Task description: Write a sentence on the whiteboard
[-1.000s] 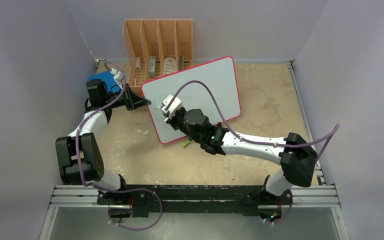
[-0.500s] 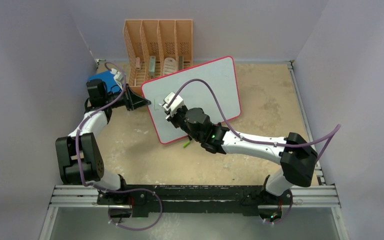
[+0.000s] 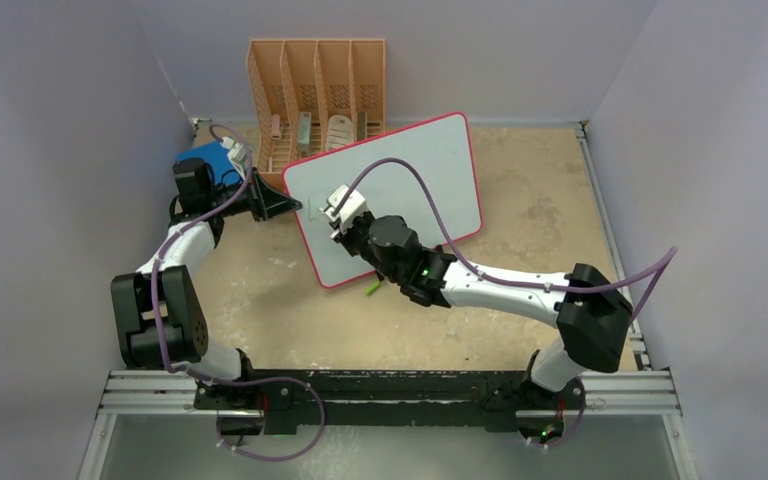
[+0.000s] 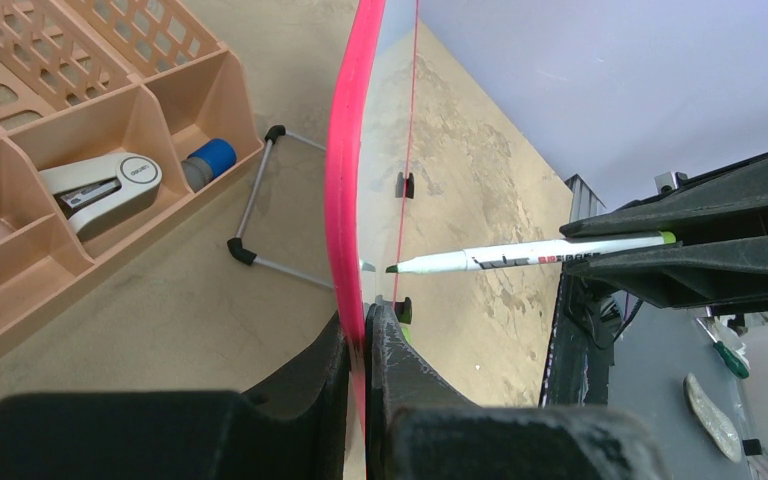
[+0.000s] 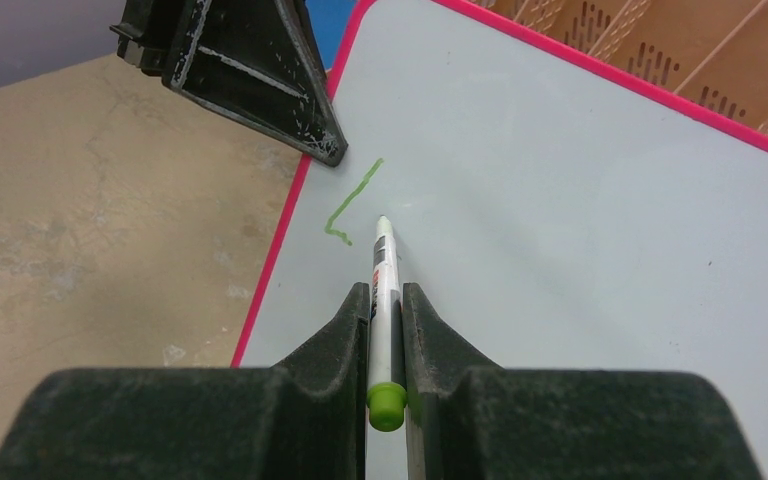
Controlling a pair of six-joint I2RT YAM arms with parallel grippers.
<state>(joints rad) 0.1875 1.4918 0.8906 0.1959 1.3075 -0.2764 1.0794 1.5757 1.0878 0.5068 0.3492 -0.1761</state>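
The whiteboard (image 3: 415,170), white with a red-pink rim, stands tilted mid-table. My left gripper (image 3: 282,206) is shut on its left rim (image 4: 345,180). My right gripper (image 3: 337,222) is shut on a white marker with a green end (image 5: 384,290), its tip close to the board near the left edge. The marker also shows in the left wrist view (image 4: 520,257), its tip just short of the board. The only writing is one short green L-shaped stroke (image 5: 350,205) beside the left gripper's fingers (image 5: 260,90). The rest of the board is blank.
An orange divided organiser (image 3: 317,95) stands behind the board, holding a stapler (image 4: 100,185) and small items. A blue book (image 3: 207,160) lies by the left arm. A green marker cap (image 3: 371,289) lies on the table under the right arm. Side walls enclose the table.
My right gripper with the marker has barely moved. The left gripper and the board have not moved.
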